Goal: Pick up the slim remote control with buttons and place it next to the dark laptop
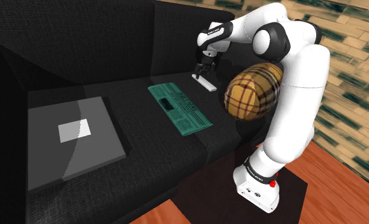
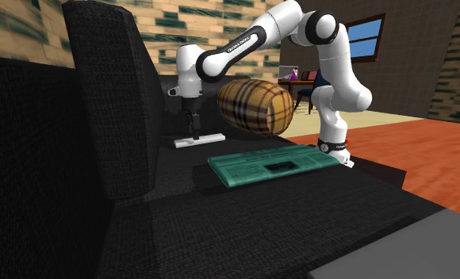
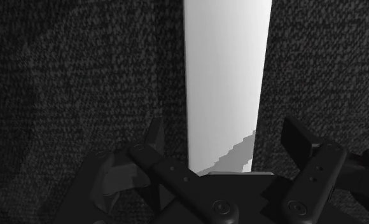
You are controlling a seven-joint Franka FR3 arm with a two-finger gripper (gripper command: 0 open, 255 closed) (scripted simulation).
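Note:
The slim remote (image 1: 204, 83) is a plain white bar lying flat on the black sofa seat (image 1: 139, 127), near the backrest. In the second exterior view the remote (image 2: 198, 141) rests just beneath my gripper (image 2: 193, 128). My gripper (image 1: 201, 71) points straight down over one end of it. In the wrist view the remote (image 3: 224, 76) runs between the two fingers (image 3: 154, 137), which stand apart on either side without touching it; the gripper (image 3: 226, 137) is open and holds nothing. The dark grey laptop (image 1: 72, 137) lies closed at the shoulder view's left end of the seat.
A teal flat rectangular object (image 1: 180, 108) lies on the seat between the remote and the laptop. A plaid barrel-shaped cushion (image 1: 253, 89) sits beside the remote, close to my arm. The sofa backrest (image 1: 113, 38) rises right behind the gripper. Wooden floor (image 1: 342, 172) lies beyond the stand.

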